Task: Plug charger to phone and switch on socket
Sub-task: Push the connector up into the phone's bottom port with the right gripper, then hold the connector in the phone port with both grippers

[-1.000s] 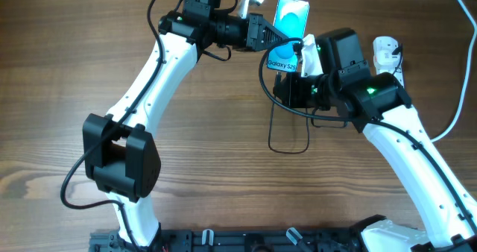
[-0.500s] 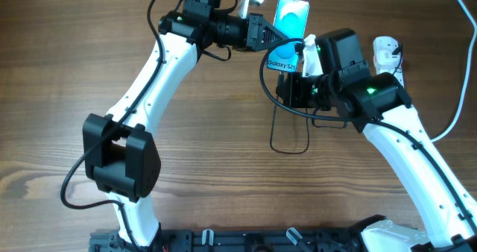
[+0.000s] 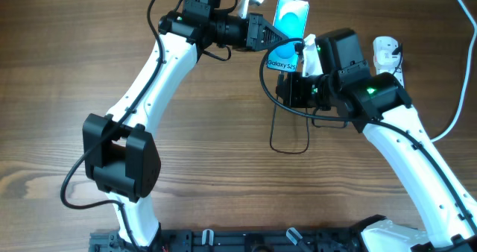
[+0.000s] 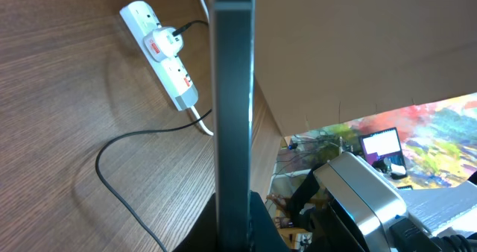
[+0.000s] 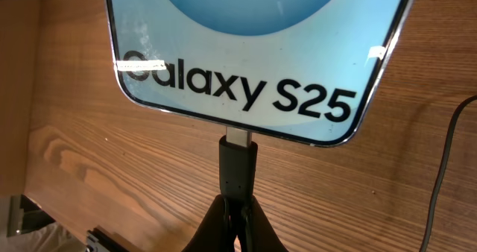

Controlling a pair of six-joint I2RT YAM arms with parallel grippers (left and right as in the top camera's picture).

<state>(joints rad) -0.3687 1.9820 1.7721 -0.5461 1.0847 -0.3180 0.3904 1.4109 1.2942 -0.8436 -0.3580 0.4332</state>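
Flat cyan-screened smartphone (image 5: 253,51), gripped over the wooden bench (image 3: 223,155) by the clenched left tool (image 3: 277,39), its lower edge meeting the small black cable connector (image 5: 237,166) pinched lengthwise in the right tool (image 5: 237,211), axes in line; white oblong power strip (image 3: 386,52) nearest the right tool.

"Galaxy S25" (G likely) on phone (image 5: 253,51)

charger (image 5: 238,166) touching phone (image 5: 253,51) base, socket (image 4: 179,80) apart

Wooden table (image 3: 223,177), socket (image 4: 182,88), looping charger (image 3: 271,129)
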